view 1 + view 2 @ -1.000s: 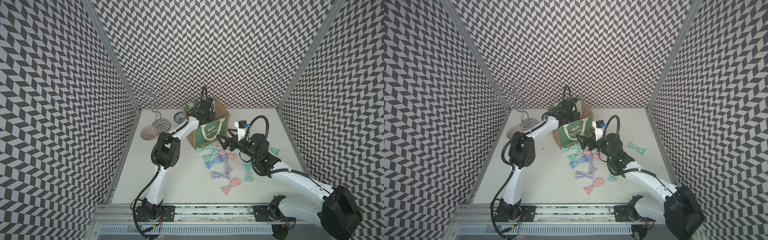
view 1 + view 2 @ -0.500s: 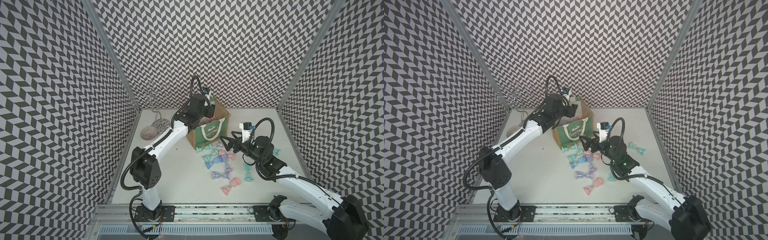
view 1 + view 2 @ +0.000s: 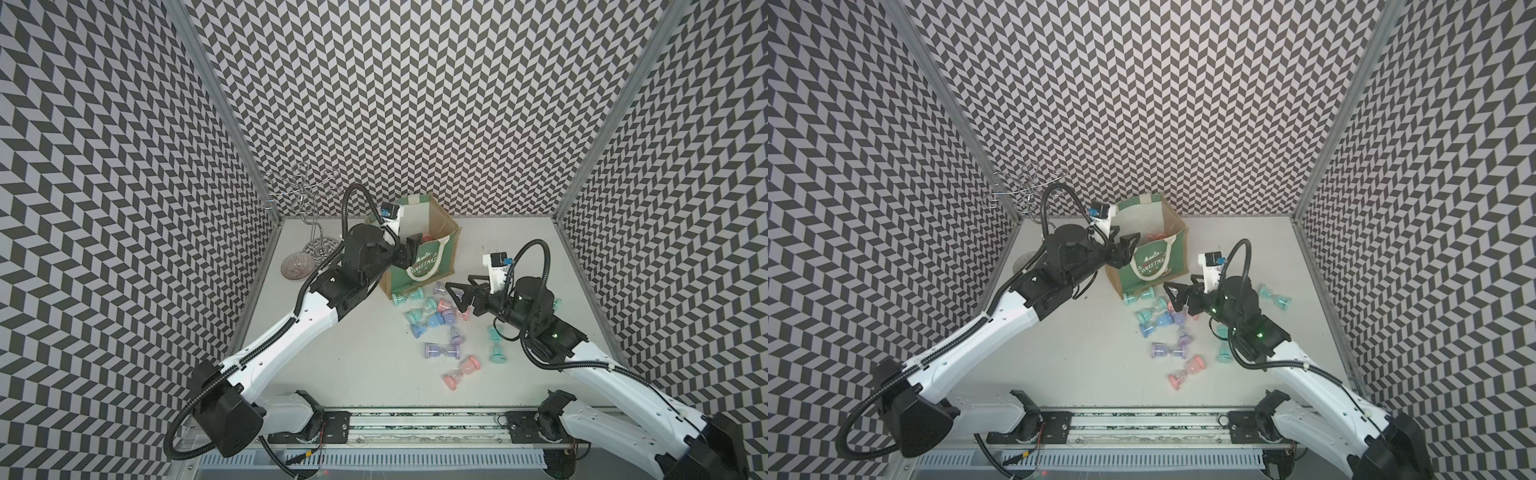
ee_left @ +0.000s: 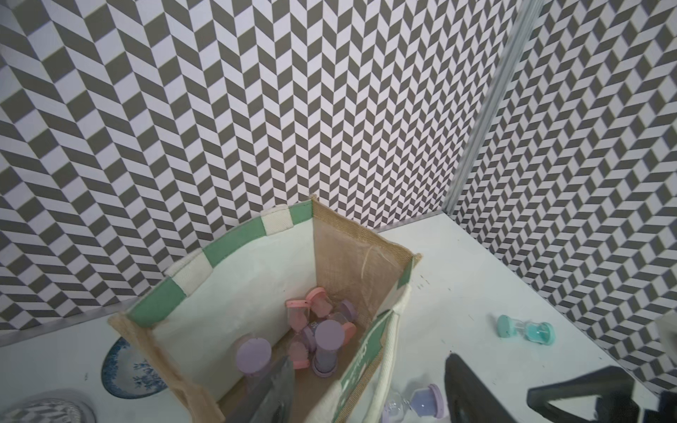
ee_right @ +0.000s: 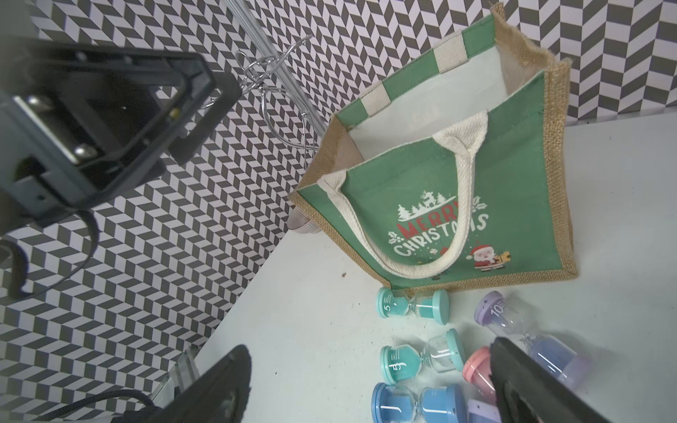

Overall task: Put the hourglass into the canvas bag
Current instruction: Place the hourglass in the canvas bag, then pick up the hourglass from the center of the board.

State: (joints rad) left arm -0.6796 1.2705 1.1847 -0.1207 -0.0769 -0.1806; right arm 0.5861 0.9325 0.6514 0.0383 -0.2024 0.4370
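Canvas bag [image 3: 440, 266] of tan jute, with a green front panel lettered "Merry Christmas", white rope handles, a green-and-white striped rim and white lining. It stands upright, mouth open, at the back of the table [image 3: 365, 374].

One bag. About a dozen hourglasses [image 3: 442, 351] with teal, blue, purple or pink caps lie loose just in front of it, some hidden by the right arm. Pink and purple hourglasses inside the bag [image 4: 329, 335] overlap too much to count.

The left gripper [image 3: 411, 252] hangs over the bag's front rim, jaws apart and empty. The right gripper [image 3: 454, 297] hangs above the loose pile, jaws wide apart and empty.

One wire stand [image 3: 309, 199], one glass bowl [image 3: 297, 266], one patterned plate [image 4: 124, 370].
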